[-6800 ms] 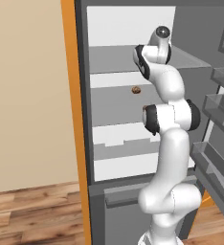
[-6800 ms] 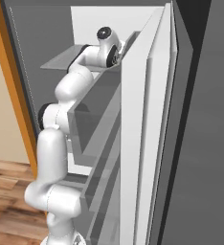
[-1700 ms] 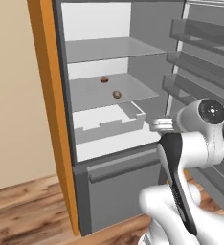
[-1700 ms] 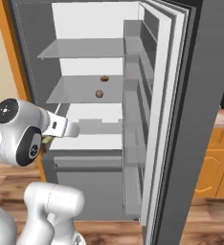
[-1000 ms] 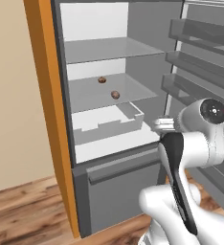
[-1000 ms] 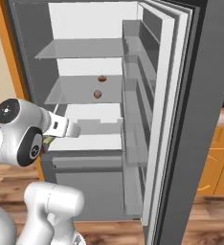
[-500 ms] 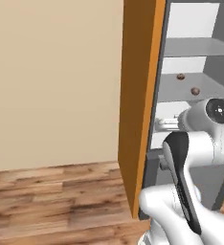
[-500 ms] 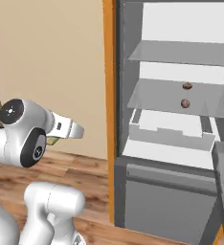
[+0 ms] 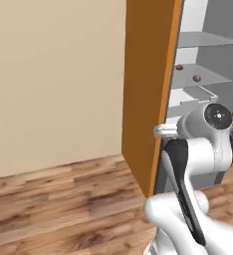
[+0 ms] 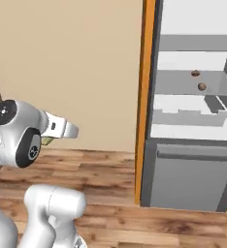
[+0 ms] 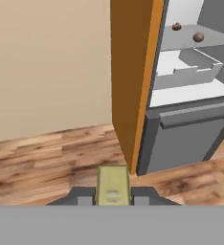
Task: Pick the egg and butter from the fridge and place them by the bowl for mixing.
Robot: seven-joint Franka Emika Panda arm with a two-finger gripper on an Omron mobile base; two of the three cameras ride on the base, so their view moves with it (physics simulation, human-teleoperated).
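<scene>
In the hand view my gripper is shut on the butter, a small yellow-tan block held above the wood floor. From the right base view the butter peeks out under the hand as an olive-tan sliver. The fridge stands open ahead and to the right, apart from the gripper. Two small brown round items lie on one of its shelves; whether either is the egg I cannot tell. The fridge also sits at the right of the right base view. The bowl is out of view.
A tall orange cabinet panel flanks the fridge's left side, close ahead of the hand. A beige wall covers the left. Wood floor spreads below. A white drawer sits inside the fridge.
The whole picture has swung left, so the base has turned: the fridge slid to the right edge and the wall came in. The gripper stays shut on the butter.
</scene>
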